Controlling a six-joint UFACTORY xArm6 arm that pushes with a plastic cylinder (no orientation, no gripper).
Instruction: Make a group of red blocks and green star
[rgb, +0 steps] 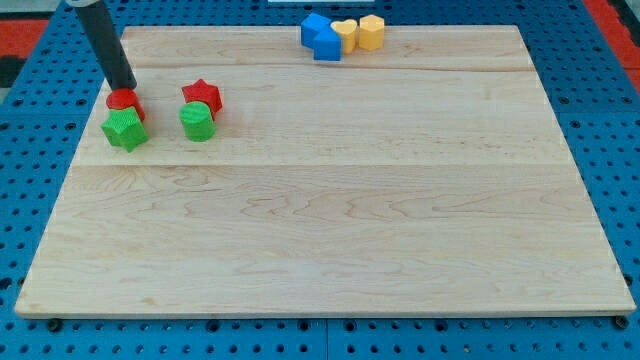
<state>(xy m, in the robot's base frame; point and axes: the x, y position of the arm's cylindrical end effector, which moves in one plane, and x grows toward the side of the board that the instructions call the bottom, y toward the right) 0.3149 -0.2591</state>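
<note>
My tip (123, 89) rests at the upper edge of a red round block (124, 102) at the view's left. A green star (124, 130) touches that red block from below. To their right a red star (202, 95) stands just above a green round block (197, 121), the two touching. A small gap separates the left pair from the right pair.
At the top edge of the wooden board (330, 230) sit two blue blocks (321, 37) and two yellow blocks (360, 33), close together. A blue pegboard (600, 120) surrounds the board.
</note>
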